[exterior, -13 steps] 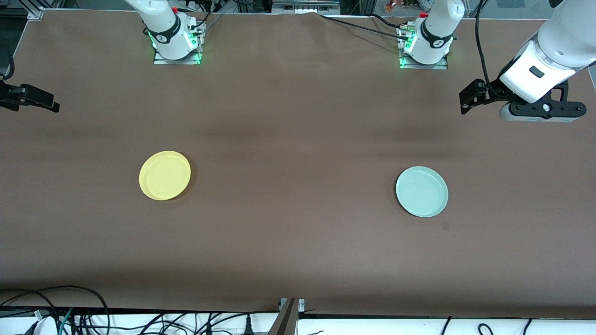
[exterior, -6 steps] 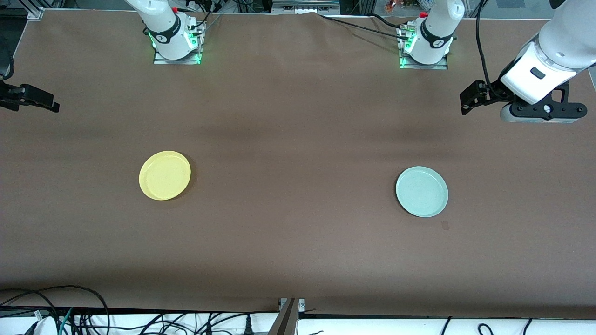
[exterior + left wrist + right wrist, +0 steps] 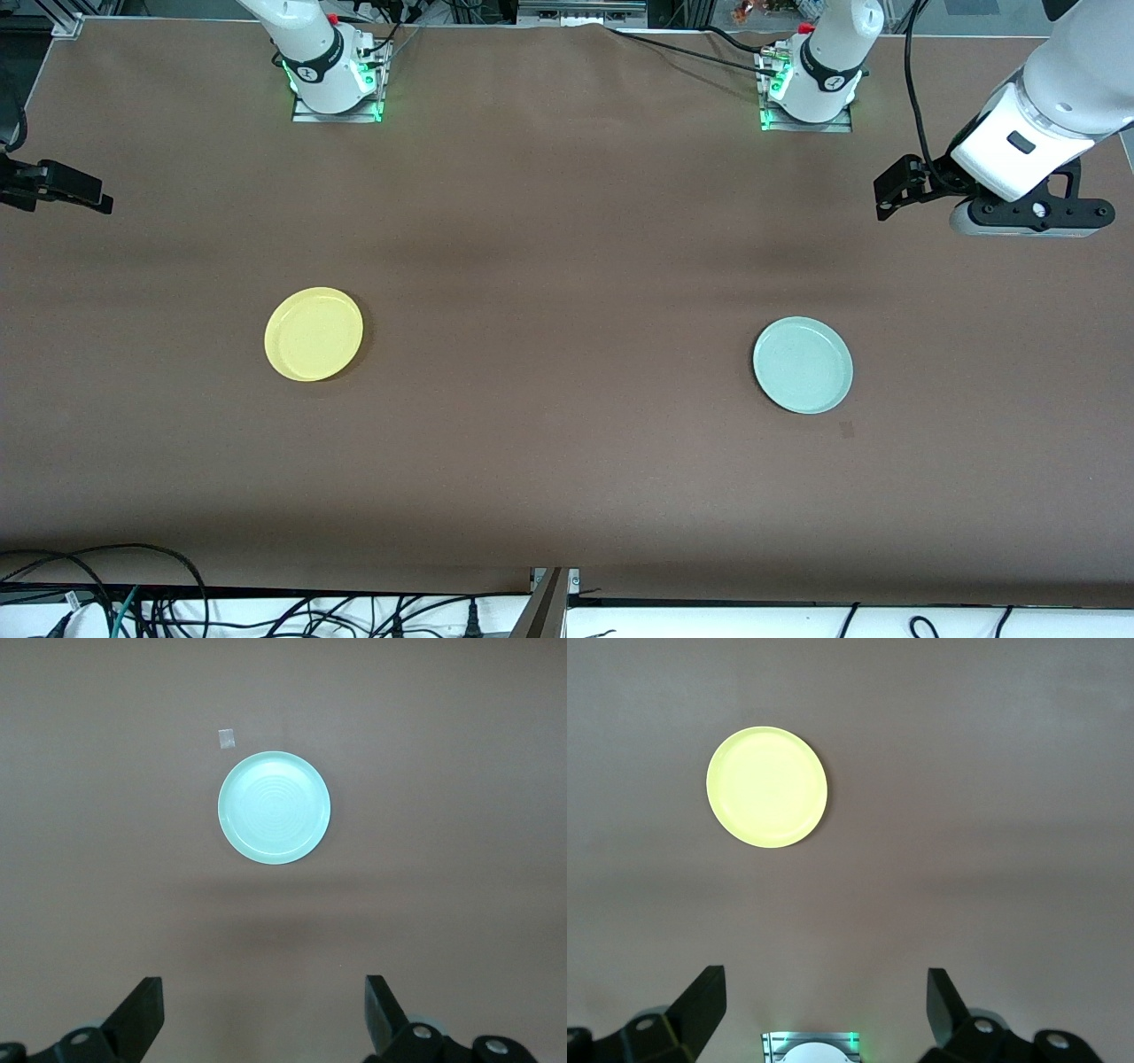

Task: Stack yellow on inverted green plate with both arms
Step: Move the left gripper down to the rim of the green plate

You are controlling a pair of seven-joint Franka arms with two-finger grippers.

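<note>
The brown table (image 3: 567, 266) carries two plates, well apart; the left gripper (image 3: 266, 1019) hangs over the table's left-arm end, fingers spread wide and empty; the right gripper (image 3: 824, 1014) likewise over the right-arm end; the yellow plate (image 3: 314, 334) lies toward the right arm's end; the green plate (image 3: 803, 365) toward the left's, rim down; only the left wrist view shows its concentric rings; a small tape square (image 3: 228, 739) lies near it.
</note>
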